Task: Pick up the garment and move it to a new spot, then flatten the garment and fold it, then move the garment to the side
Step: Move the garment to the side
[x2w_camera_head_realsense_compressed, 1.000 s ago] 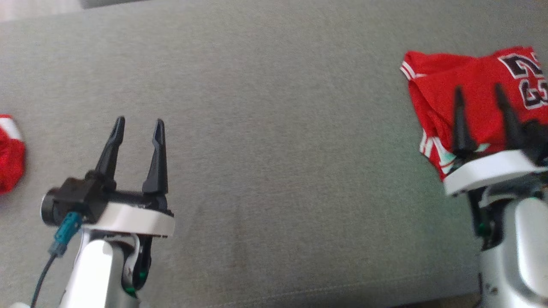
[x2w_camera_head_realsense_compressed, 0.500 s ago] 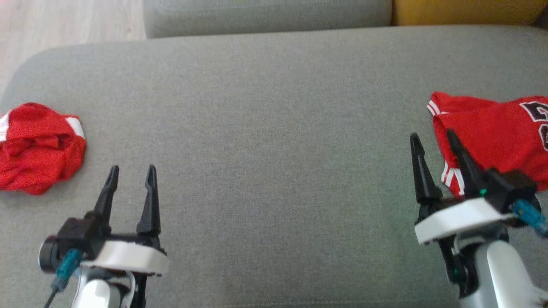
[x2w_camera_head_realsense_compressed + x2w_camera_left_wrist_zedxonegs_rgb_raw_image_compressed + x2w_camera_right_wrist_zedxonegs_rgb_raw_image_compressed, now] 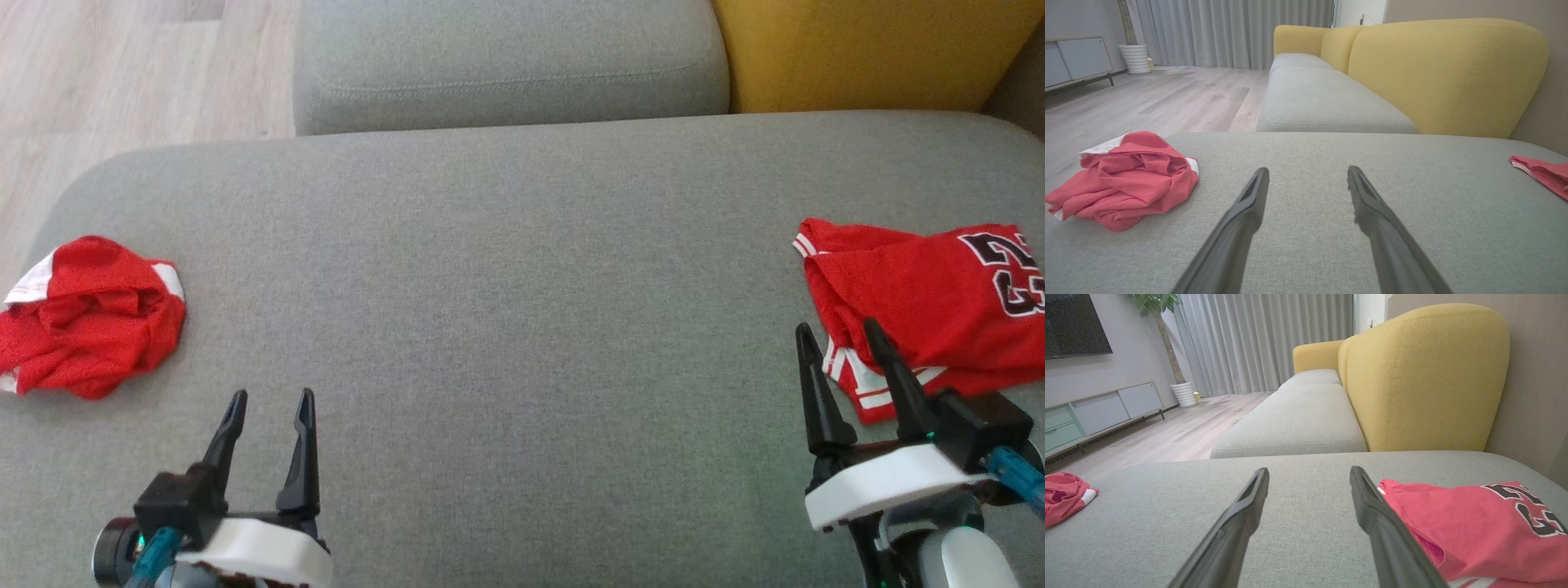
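A crumpled red garment (image 3: 90, 314) with white trim lies at the left end of the grey sofa cushion (image 3: 506, 269). A folded red jersey (image 3: 914, 298) with a black number lies flat at the right end. My left gripper (image 3: 272, 394) hovers open and empty near the cushion's front edge, to the right of the crumpled garment (image 3: 1135, 179). My right gripper (image 3: 838, 325) is open and empty, its fingers at the near left corner of the folded jersey (image 3: 1474, 522), apart from it. Both wrist views show open jaws, left gripper (image 3: 1308, 169) and right gripper (image 3: 1309, 469), with bare cushion between the fingers.
Beyond the cushion stand another grey seat (image 3: 506, 65) and a yellow backrest (image 3: 865, 49). Wooden floor (image 3: 122, 73) lies off the cushion's far left. A low cabinet (image 3: 1098, 412) and a potted plant (image 3: 1182, 392) stand across the room.
The camera has tilted, bringing the far seat and floor into view. My right gripper has drawn back from over the folded jersey to its near left corner. Both grippers stay open.
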